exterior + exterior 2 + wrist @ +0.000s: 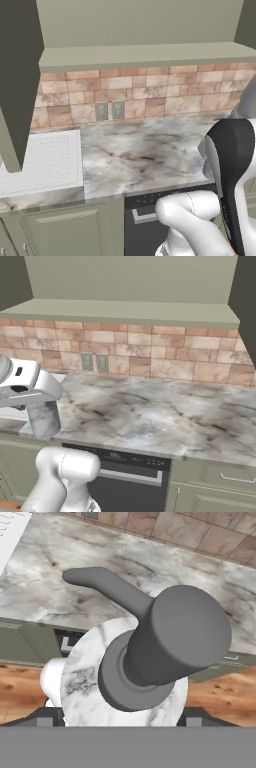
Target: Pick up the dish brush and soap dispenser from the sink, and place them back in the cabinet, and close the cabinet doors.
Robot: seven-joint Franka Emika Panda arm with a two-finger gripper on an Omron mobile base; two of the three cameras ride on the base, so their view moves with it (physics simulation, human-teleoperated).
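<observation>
The soap dispenser (pixel 150 647) is a marbled grey bottle with a dark pump top, seen from above in the hand view. My gripper (pixel 124 713) is shut on its body, with a dark fingertip (pixel 47 716) on each side. In the right base view the soap dispenser (pixel 44 420) hangs under the hand by the counter's front edge. The cabinet (pixel 145 55) stands open above the counter, with its doors (pixel 17 85) (pixel 247 306) swung out to both sides. The sink's white ribbed drainboard (pixel 45 160) lies at the left. The dish brush is out of view.
A marble counter (pixel 160 416) runs below a tan tile backsplash with two outlets (pixel 110 110). A dark dishwasher (pixel 130 468) and green base cabinets (pixel 65 230) sit underneath. Wooden floor (pixel 215 697) shows below the held bottle.
</observation>
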